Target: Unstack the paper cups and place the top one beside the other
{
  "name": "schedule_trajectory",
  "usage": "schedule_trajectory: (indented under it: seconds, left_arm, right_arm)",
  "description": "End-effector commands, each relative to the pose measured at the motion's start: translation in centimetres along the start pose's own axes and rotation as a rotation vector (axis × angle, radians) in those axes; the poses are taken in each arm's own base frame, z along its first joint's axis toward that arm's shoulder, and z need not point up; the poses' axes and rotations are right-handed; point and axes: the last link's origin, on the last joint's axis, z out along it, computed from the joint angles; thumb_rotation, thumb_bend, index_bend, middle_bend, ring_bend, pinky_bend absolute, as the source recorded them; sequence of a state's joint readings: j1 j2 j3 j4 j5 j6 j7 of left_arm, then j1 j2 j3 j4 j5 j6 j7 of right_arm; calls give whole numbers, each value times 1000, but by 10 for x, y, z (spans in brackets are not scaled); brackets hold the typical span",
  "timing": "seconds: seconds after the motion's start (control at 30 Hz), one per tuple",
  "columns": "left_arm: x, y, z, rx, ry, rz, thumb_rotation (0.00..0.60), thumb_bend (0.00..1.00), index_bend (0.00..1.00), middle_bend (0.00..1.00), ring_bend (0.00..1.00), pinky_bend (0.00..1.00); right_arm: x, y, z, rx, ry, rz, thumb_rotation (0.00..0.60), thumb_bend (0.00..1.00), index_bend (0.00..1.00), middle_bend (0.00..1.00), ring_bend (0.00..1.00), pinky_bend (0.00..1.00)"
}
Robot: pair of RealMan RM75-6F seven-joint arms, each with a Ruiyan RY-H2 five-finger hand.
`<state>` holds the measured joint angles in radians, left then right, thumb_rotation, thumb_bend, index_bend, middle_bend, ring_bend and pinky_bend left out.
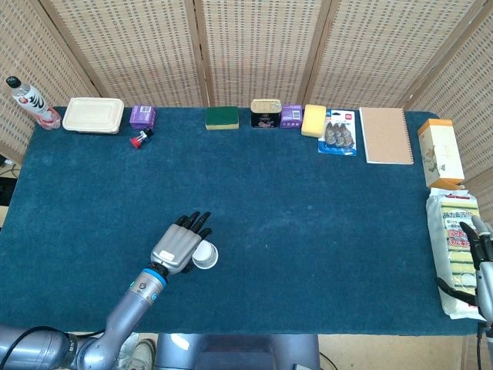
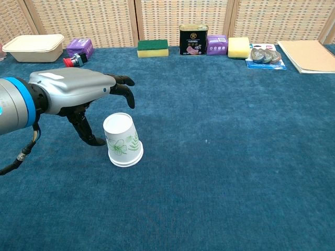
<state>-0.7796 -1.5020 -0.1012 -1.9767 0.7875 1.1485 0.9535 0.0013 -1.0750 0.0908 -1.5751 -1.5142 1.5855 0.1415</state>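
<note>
The stacked paper cups (image 2: 122, 139) stand upside down on the blue table cover, white with a green flower print; from above they show as a white disc (image 1: 205, 255). My left hand (image 2: 78, 94) hovers just left of and over the stack (image 1: 179, 244), fingers spread and starting to curl down past the cup's far side, thumb low beside its left wall. It holds nothing. My right hand (image 1: 482, 254) hangs at the far right edge of the head view, above a sponge pack, empty with fingers apart.
Along the back edge sit a lidded food box (image 1: 93, 115), purple boxes (image 1: 142, 116), a green sponge (image 1: 222, 117), a can (image 1: 265, 113), a yellow sponge (image 1: 313, 120), a clip pack (image 1: 338, 132) and a notebook (image 1: 385, 135). A sponge pack (image 1: 454, 247) lies at right.
</note>
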Motion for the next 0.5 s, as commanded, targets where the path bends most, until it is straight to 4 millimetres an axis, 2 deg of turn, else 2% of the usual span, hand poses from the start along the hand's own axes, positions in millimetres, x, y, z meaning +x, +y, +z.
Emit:
schedule_trajectory:
  seconds: [0.03, 0.2, 0.5]
  left_arm:
    - [-1, 0, 0, 0, -4, -2, 600, 197, 247, 0, 0, 136]
    - [0, 1, 1, -1, -5, -10, 600, 231, 294, 0, 0, 136]
    - [2, 2, 0, -4, 4, -21, 600, 243, 307, 0, 0, 136]
  right_arm:
    - [0, 0, 0, -1, 0, 2, 600, 0, 0, 0, 0, 0]
    - [1, 1, 0, -4, 1, 5, 600, 0, 0, 0, 0, 0]
    - [0, 1, 0, -1, -5, 2, 600, 0, 0, 0, 0, 0]
